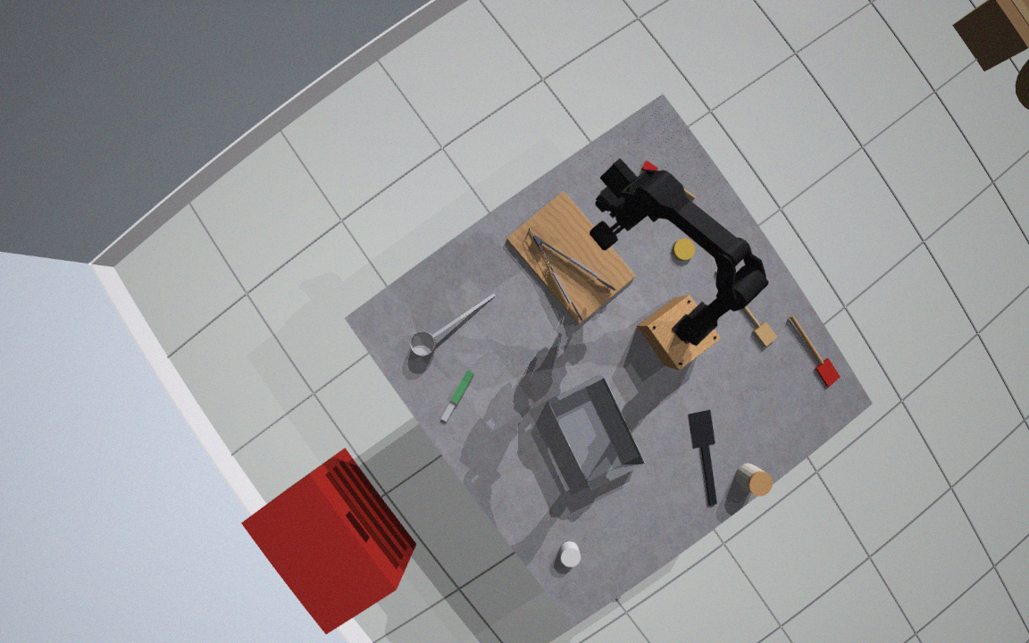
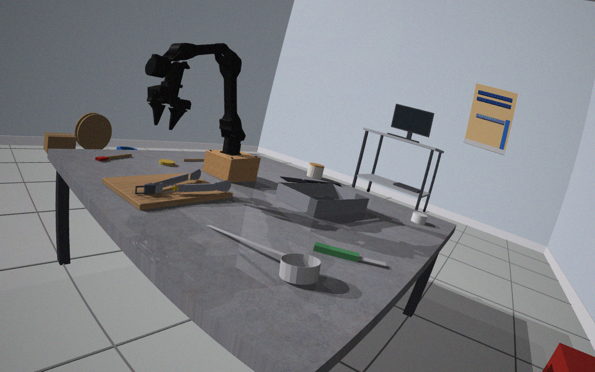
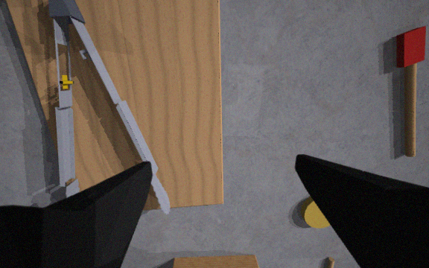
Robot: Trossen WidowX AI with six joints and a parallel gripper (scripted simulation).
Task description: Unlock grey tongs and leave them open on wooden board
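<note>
I find the grey metal tongs (image 2: 184, 186) lying splayed open on the rectangular wooden board (image 2: 124, 187), the black parallel-jaw gripper (image 2: 169, 115) spread wide and empty above.

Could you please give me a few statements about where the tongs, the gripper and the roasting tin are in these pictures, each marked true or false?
1. The grey metal tongs lie on the rectangular wooden board with their arms spread in a V. True.
2. The black parallel-jaw gripper is shut on the tongs. False: it is open, holds nothing and hangs well above the table.
3. The dark grey roasting tin has the tongs lying across it. False: nothing lies across it.
4. A flat yellow disc lies on the grey table top between the board and the arm. True.
</note>
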